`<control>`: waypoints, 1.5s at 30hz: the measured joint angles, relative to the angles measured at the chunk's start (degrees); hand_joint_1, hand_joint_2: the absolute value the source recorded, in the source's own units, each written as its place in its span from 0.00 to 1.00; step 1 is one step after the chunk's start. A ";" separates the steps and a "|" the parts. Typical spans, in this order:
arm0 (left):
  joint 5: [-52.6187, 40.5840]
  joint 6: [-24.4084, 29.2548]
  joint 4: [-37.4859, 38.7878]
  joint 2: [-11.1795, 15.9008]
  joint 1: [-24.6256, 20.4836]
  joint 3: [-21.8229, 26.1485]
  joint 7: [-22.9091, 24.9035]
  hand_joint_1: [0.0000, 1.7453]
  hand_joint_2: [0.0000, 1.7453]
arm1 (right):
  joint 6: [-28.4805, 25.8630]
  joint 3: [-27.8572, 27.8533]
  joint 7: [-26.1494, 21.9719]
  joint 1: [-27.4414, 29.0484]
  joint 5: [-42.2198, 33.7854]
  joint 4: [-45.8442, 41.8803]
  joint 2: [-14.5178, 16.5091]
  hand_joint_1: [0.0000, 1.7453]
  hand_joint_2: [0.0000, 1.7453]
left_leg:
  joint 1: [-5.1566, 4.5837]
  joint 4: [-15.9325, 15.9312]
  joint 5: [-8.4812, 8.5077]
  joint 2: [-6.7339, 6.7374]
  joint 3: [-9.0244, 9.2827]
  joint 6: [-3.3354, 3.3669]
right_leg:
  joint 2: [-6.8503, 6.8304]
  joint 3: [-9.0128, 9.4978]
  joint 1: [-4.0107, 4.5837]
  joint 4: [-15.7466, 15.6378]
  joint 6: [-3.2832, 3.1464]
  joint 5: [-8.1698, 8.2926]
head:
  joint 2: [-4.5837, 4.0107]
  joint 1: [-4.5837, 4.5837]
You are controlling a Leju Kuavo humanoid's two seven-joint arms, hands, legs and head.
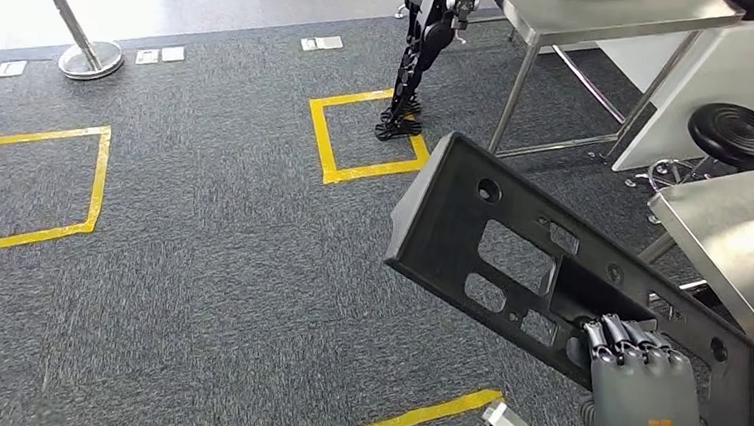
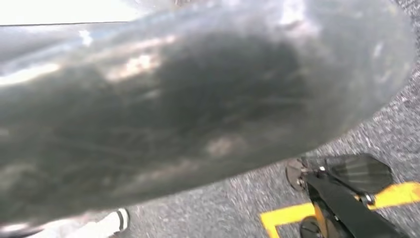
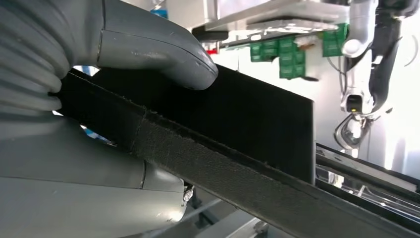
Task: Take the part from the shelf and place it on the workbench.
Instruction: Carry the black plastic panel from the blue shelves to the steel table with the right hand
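The right hand [image 1: 641, 392] is gripping a dark grey perforated part [image 1: 511, 252], holding it tilted above the carpet, just left of the steel counter [image 1: 742, 239]. Left hand's state cannot be told.

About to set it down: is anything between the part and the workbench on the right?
Nothing visible. The right hand holds the dark part above the carpet, and the metal workbench lies just right of it with its near surface bare.
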 joint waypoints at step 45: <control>0.42 0.13 -0.07 -0.66 -0.15 -0.34 0.38 0.00 0.00 | -4.01 -2.70 -4.28 -2.43 -6.44 -0.60 0.69 1.00 1.00 | 0.01 2.70 -3.21 4.59 0.22 -2.30 | -3.63 3.09 -0.56 -6.35 -0.48 3.25 | 0.00 -0.32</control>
